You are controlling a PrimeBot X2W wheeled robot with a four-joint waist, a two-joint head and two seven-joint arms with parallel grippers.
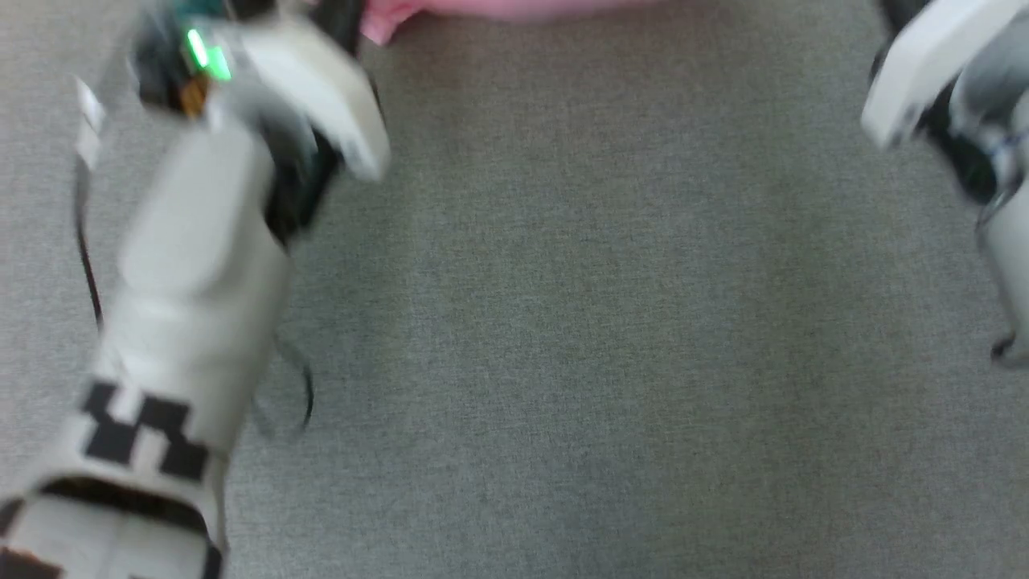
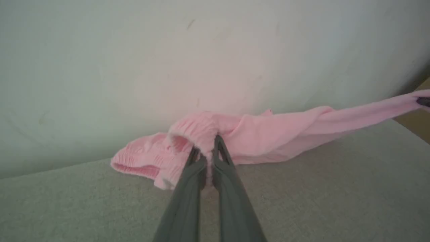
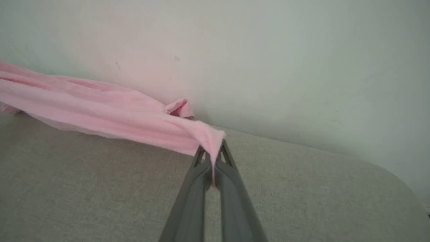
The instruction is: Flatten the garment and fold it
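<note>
The garment (image 2: 268, 134) is a light pink pair of shorts, stretched between both grippers just above the grey surface near a pale wall. My left gripper (image 2: 206, 148) is shut on its gathered elastic waistband (image 2: 195, 129). The cloth runs off to the right, where the other gripper's dark tip (image 2: 424, 101) holds its far end. In the right wrist view my right gripper (image 3: 211, 150) is shut on a corner of the garment (image 3: 100, 101), which trails away to the left. The head view catches a strip of the garment (image 1: 498, 10) at its top edge, between my two blurred arms.
A grey fabric-covered table (image 1: 603, 322) spreads below the arms. A pale wall (image 2: 215, 60) rises right behind the garment. The table's rounded corner (image 3: 399, 178) shows at the right in the right wrist view, and a tan patch (image 2: 416, 119) lies past the table's edge in the left wrist view.
</note>
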